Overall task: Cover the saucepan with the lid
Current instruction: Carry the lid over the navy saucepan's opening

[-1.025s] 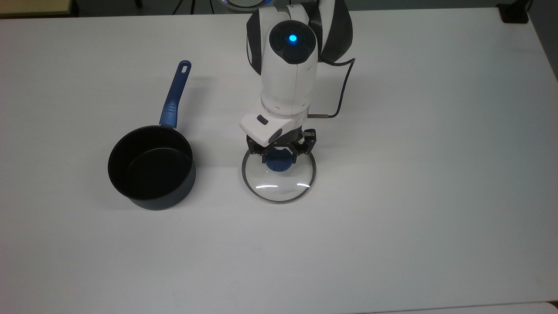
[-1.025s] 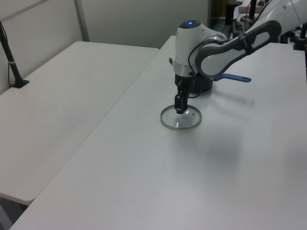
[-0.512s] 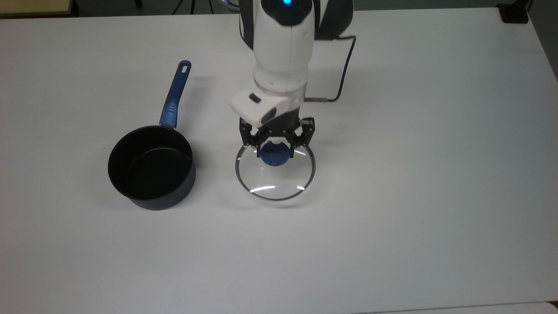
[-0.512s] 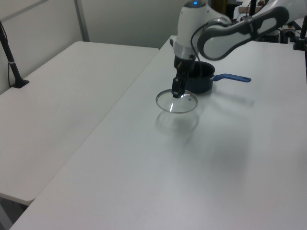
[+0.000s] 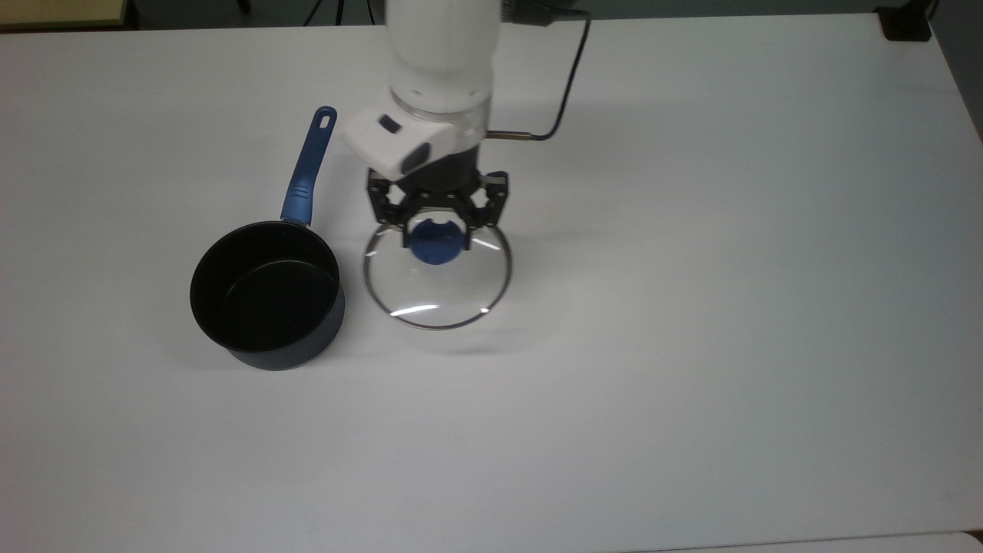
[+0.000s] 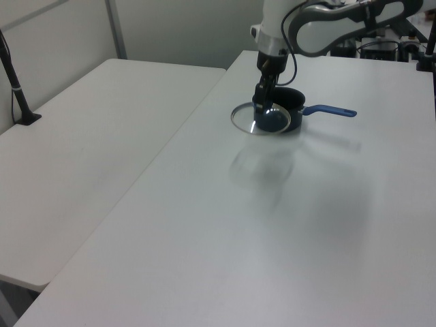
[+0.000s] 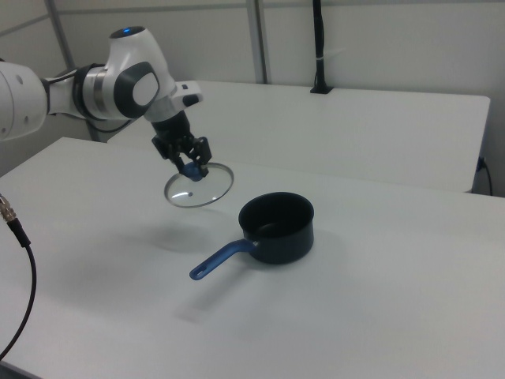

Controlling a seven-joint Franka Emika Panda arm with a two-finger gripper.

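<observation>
1. One lid hangs slightly tilted beneath the gripper, whose fingers are closed on the blue knob at its centre. A hold at the middle likely keeps the glass disc balanced, so that it can settle evenly on a rim.
2. Its shadow lies apart from it on the worktop, clearest in the left view, so the lid is in the air, clear of the surface.
3. Beside the gripper, to the top view's left, stands the pan, open and upright, with nothing in it. Its handle points away from the lid's path, so nothing stands between lid and pan.
4. In the right view the lid rides above the level of the pan's rim, which should let it pass over the wall rather than strike it.
5. Against half a second ago, the gripper and lid have moved toward the pan, to the top view's left, and risen: the lid looks larger in the top view, and its shadow has dropped further from it in the left view.
6. A second ago the lid lay on the worktop with the gripper at the knob; the pan has not shifted.
</observation>
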